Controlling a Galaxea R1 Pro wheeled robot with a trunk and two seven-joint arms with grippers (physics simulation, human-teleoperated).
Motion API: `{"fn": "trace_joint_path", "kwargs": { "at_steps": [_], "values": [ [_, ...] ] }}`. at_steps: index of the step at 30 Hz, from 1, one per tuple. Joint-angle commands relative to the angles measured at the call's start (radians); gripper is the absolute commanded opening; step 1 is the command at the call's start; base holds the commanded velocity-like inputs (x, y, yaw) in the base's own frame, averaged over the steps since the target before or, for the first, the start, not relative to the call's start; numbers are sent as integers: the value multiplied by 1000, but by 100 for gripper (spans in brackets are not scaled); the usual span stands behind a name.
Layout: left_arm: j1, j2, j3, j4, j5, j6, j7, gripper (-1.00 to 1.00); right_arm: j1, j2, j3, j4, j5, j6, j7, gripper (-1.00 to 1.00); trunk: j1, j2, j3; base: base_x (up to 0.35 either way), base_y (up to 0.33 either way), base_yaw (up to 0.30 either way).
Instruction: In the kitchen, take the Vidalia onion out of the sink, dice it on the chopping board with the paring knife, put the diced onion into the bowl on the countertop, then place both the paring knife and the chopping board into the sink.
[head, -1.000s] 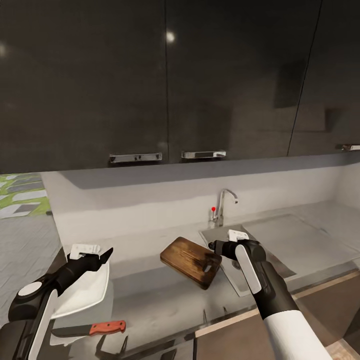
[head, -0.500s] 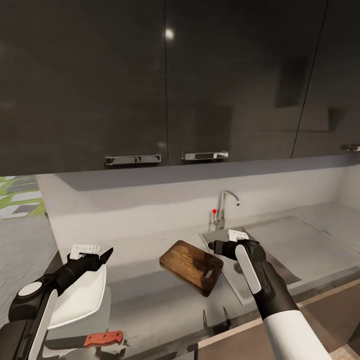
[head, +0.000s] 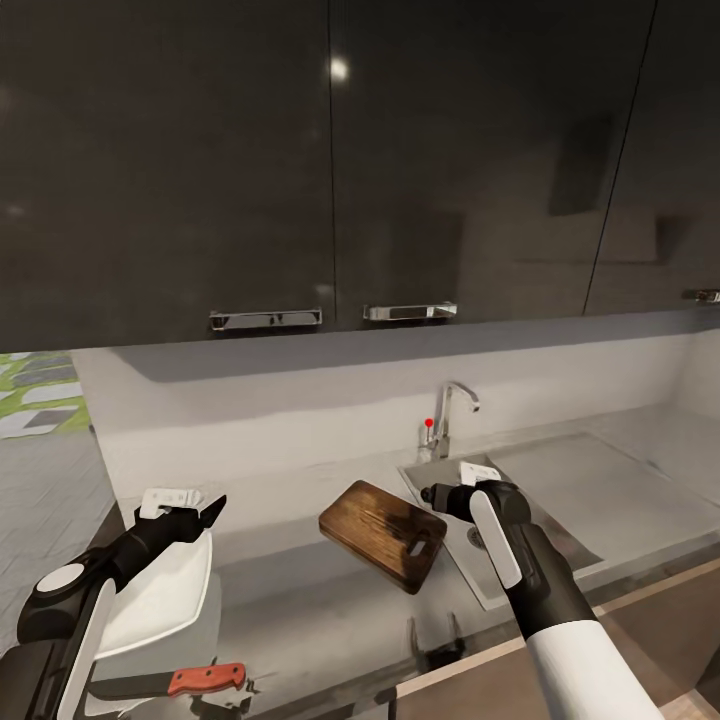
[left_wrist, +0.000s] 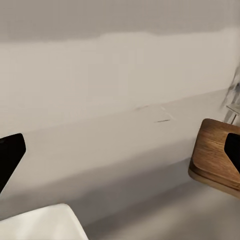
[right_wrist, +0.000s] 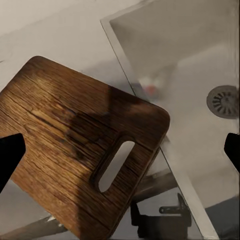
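Right gripper (head: 432, 493) hovers over the sink (head: 560, 480) edge by the chopping board (head: 382, 520), jaws wide, empty. Board lies flat on the table (head: 300, 590), slot end touching the sink rim. Left gripper (head: 212, 510) above the bowl (head: 165, 590), jaws wide, empty. Paring knife (head: 170, 682) lies near the table's front edge. Pinkish blur in the basin may be the onion (right_wrist: 150, 89).

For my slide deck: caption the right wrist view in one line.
Open right pincer above the chopping board, whose slotted end overhangs the steel sink near its drain.
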Motion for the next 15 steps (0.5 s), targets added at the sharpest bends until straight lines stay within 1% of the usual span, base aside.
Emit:
{"fn": "trace_joint_path", "kwargs": {
  "at_steps": [1,6,9,10,15],
  "values": [
    [0,0,1,-1,2,7,-5,100,-1,0,1,3,-11,2,-27,100,0,-1,-1,0,0,0],
    [0,0,1,-1,2,7,-5,100,-15,0,2,38,-12,1,-122,100,0,-1,-1,0,0,0],
    [0,0,1,-1,2,7,-5,100,-34,0,2,81,-13,1,-147,100,0,-1,-1,0,0,0],
    [0,0,1,-1,2,7,-5,100,-50,0,2,118,-13,1,-156,100,0,-1,-1,0,0,0],
    [0,0,2,-1,2,7,-5,100,-86,0,1,181,-15,1,-169,100,0,-1,-1,0,0,0]
  ]
}}
